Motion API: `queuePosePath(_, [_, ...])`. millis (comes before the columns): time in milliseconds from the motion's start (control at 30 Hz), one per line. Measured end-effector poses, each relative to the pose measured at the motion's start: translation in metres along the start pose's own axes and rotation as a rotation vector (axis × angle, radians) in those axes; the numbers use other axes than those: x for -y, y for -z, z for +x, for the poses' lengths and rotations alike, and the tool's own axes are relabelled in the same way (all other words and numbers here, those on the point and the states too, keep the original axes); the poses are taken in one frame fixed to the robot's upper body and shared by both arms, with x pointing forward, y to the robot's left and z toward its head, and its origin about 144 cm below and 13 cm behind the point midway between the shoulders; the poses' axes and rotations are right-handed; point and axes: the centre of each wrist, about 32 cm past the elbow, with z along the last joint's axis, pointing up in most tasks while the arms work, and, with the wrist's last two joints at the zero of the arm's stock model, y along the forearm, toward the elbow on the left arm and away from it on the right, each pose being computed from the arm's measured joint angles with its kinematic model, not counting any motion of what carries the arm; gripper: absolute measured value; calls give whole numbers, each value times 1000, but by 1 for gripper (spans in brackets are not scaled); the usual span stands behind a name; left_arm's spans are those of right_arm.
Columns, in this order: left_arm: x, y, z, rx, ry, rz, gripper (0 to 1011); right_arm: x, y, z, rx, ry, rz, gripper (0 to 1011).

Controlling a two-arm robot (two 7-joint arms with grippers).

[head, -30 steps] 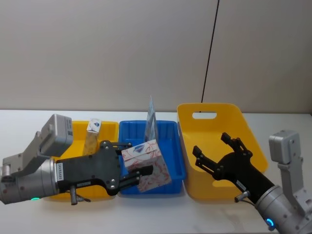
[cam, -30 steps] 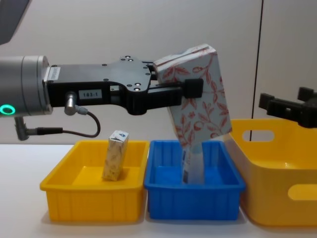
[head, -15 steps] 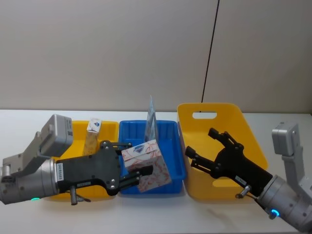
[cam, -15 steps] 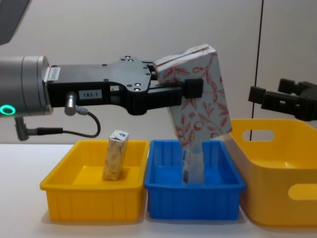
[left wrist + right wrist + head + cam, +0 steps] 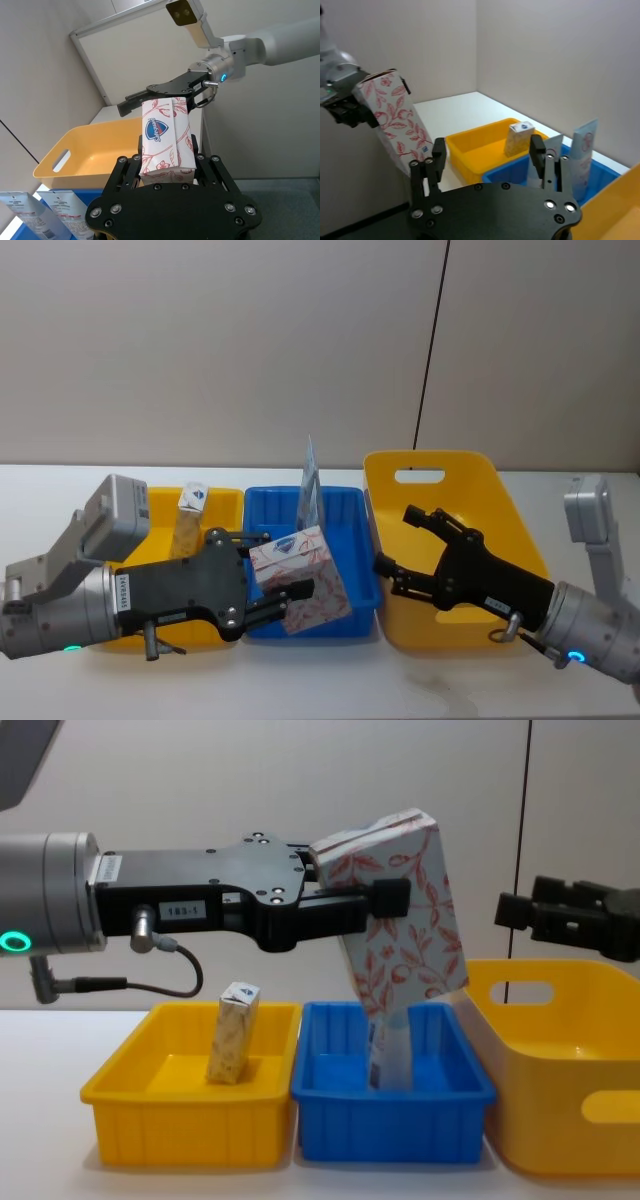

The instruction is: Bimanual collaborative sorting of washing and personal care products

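My left gripper [image 5: 285, 566] [image 5: 167, 161] is shut on a white box with red-orange leaf print [image 5: 303, 578] [image 5: 405, 910], held tilted in the air above the blue bin [image 5: 395, 1130]. My right gripper [image 5: 397, 538] [image 5: 488, 150] hangs open just right of the box [image 5: 395, 115], over the large yellow bin's [image 5: 430, 480] near left side, not touching the box. A slim cream carton [image 5: 190, 518] [image 5: 232, 1032] stands in the small yellow bin [image 5: 190, 1130]. A tall pale-blue pouch [image 5: 311, 485] [image 5: 582, 145] stands upright in the blue bin.
Three bins sit side by side on the white table [image 5: 330, 680]: small yellow at left, blue in the middle, large yellow with handle slots at right. A grey wall runs behind them. Bare table lies in front of the bins.
My right gripper has moved left, from above the large yellow bin toward the held box. The left gripper and the box have stayed still.
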Motion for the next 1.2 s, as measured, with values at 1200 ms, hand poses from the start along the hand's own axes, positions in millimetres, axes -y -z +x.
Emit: queuePosePath(1200, [0,0,0,0,0,0,383,-22,2,97,-79,-584,-13,1000])
